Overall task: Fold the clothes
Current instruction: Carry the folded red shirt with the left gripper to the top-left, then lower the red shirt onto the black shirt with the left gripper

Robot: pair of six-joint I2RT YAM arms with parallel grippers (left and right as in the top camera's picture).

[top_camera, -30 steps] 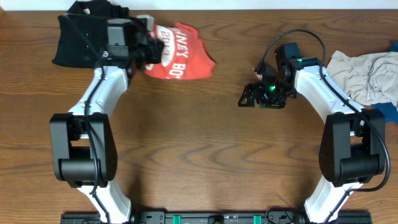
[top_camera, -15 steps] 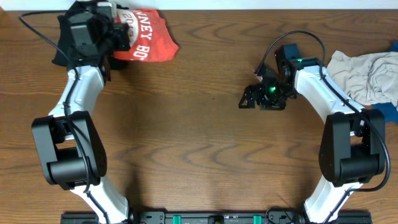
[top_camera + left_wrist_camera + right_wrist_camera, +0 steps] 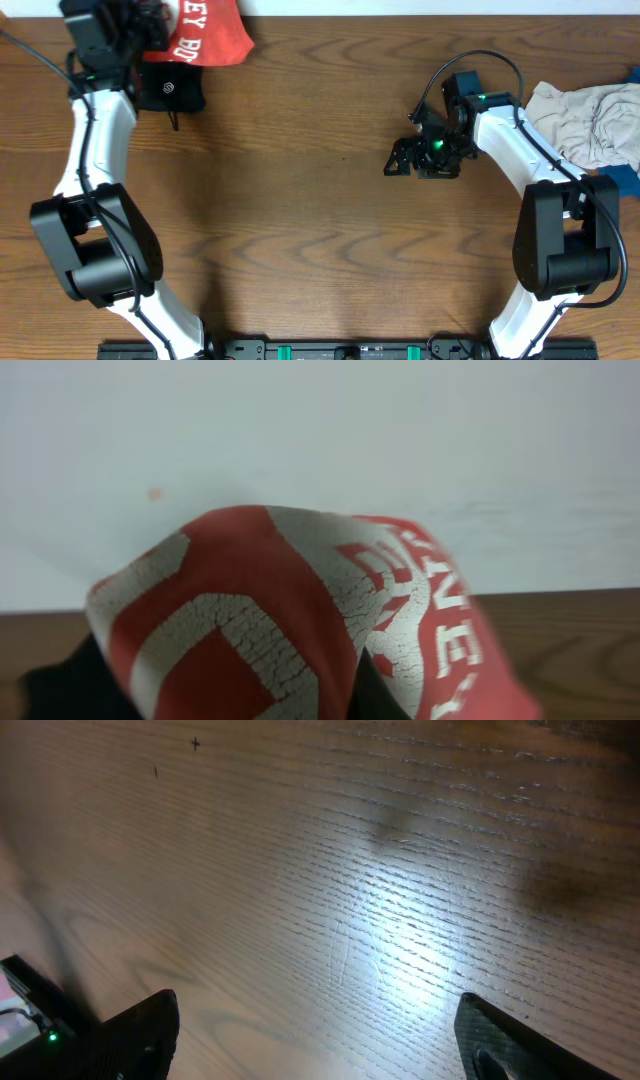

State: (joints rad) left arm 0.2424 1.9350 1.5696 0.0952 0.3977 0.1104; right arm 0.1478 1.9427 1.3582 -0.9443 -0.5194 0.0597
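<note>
The red-orange T-shirt with white lettering hangs bunched at the table's far left edge, and my left gripper is shut on it. In the left wrist view the T-shirt fills the lower frame and hides the fingers, with a white wall behind. A black garment lies just below it on the table. My right gripper hovers over bare wood at centre right. It is open and empty, its fingertips wide apart. More clothes, a pale grey pile, lie at the right edge.
A blue piece shows under the grey pile by the right arm's elbow. The wooden table stretches between the two arms. The wall runs along the table's far edge.
My left arm has swung left and toward the far edge, carrying the red T-shirt from beside the table's middle to the far left corner. The right arm has not moved.
</note>
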